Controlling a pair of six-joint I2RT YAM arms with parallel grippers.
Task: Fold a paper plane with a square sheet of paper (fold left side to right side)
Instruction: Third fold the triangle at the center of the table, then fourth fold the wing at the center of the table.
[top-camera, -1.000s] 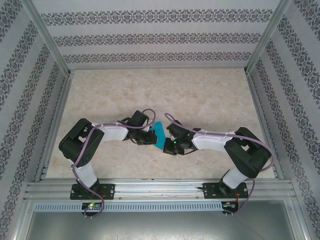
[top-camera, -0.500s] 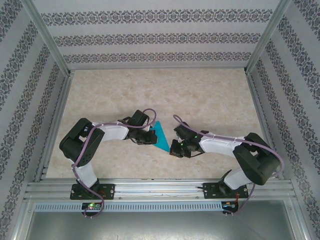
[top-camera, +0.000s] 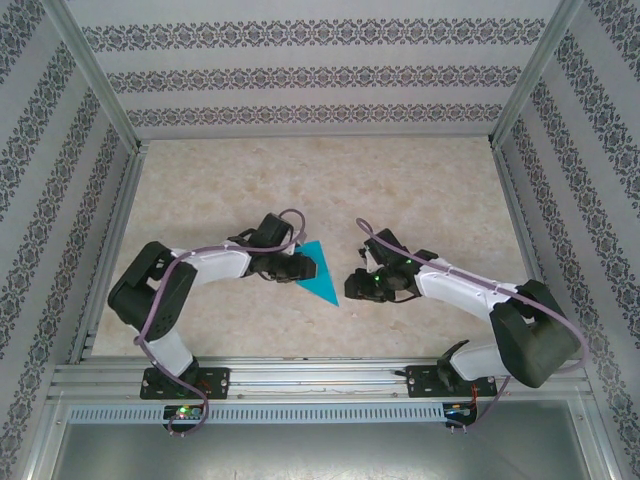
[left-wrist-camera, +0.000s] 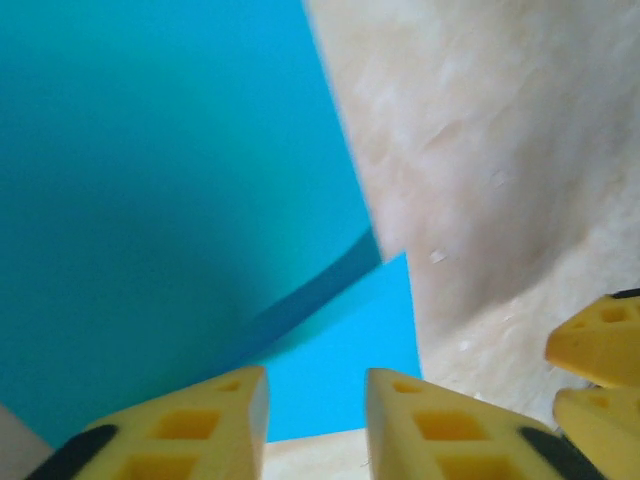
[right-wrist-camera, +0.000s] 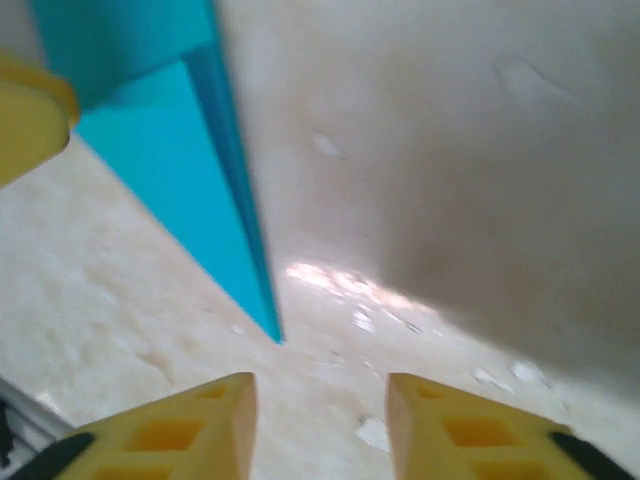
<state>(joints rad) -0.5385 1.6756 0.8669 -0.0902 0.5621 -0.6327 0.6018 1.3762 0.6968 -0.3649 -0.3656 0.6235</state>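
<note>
The teal-blue sheet of paper (top-camera: 320, 273) lies on the table folded into a pointed triangle, its tip toward the near right. In the left wrist view the paper (left-wrist-camera: 170, 180) shows a raised upper layer over a flat lower one. My left gripper (top-camera: 300, 266) sits at the paper's left edge; the left gripper (left-wrist-camera: 315, 405) is open, with the paper's near edge showing in the gap. My right gripper (top-camera: 352, 284) stands just right of the tip. The right gripper (right-wrist-camera: 320, 405) is open over bare table, a little short of the paper's tip (right-wrist-camera: 272, 330).
The beige marbled tabletop (top-camera: 420, 190) has free room behind and to both sides. Metal frame rails (top-camera: 300, 375) run along the near edge and patterned walls (top-camera: 300, 75) enclose the space. The other arm's yellow fingers (left-wrist-camera: 595, 350) show at the left wrist view's right edge.
Both grippers have opened. The right arm has drawn back to the right, away from the paper. The paper now lies flatter, its pointed tip uncovered.
</note>
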